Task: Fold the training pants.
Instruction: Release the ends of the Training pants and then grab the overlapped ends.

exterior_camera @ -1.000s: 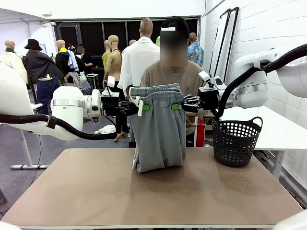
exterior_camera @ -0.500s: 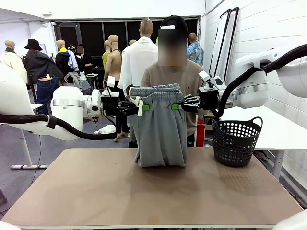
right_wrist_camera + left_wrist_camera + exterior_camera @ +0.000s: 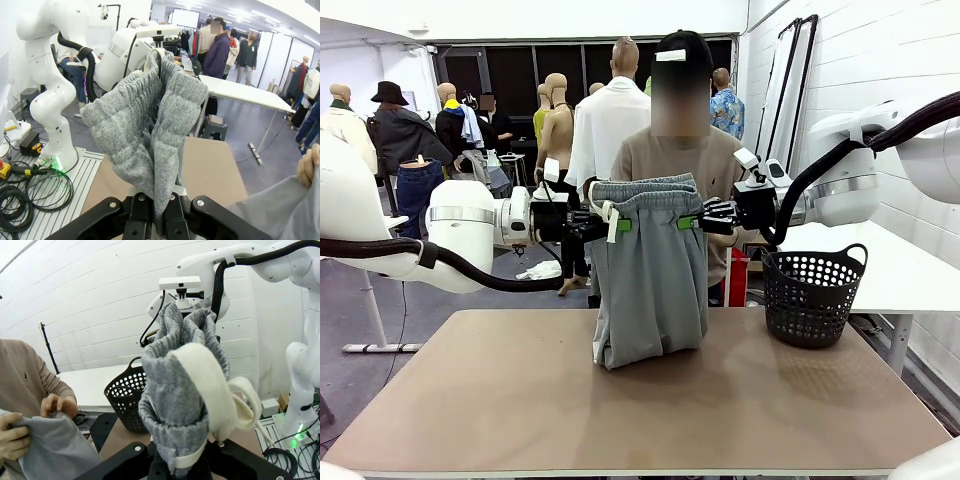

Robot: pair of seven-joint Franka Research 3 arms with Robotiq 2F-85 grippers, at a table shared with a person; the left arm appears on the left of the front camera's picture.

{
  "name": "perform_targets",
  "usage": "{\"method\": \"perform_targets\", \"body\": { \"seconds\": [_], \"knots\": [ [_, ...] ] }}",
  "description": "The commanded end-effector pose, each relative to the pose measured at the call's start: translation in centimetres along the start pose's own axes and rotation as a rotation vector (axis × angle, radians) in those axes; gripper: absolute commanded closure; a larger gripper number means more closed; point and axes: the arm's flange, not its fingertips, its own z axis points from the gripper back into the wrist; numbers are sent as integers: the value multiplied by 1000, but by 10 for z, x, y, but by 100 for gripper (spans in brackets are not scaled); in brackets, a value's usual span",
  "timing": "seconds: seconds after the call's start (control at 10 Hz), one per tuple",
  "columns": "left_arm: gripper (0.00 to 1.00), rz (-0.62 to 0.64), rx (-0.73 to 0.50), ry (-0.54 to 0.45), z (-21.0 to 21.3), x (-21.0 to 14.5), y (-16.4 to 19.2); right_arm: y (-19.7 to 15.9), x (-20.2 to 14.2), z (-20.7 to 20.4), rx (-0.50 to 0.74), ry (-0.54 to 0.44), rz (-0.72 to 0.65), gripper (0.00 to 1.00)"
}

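Observation:
The light grey training pants (image 3: 653, 280) hang doubled over between my two grippers above the table's far middle, and their lower fold reaches the tabletop. My left gripper (image 3: 617, 224) is shut on the left end of the gathered waistband, where the white drawstring (image 3: 201, 374) loops. My right gripper (image 3: 686, 222) is shut on the right end. The bunched waistband (image 3: 175, 390) rises from the left gripper's jaws. In the right wrist view the pants (image 3: 145, 125) stand pinched in the right gripper (image 3: 160, 220).
A person (image 3: 670, 160) stands just behind the pants, hands (image 3: 52, 407) on grey cloth (image 3: 50, 447) of the same colour. A black perforated basket (image 3: 812, 295) sits at the table's far right. The brown tabletop (image 3: 520, 400) stretches toward me.
The hanging pants have swung a little: their lower fold has shifted left and sunk slightly. Both grippers stay where they were.

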Motion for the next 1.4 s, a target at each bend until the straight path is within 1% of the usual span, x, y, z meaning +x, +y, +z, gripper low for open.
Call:
{"method": "perform_targets", "body": {
  "seconds": [0.0, 1.3],
  "knots": [
    [100, -16, 8, -12, 0, 2, -1, 1, 0, -1, 4, -1, 0, 100],
    [100, -16, 8, -12, 0, 2, -1, 1, 0, -1, 4, -1, 0, 100]
  ]
}}
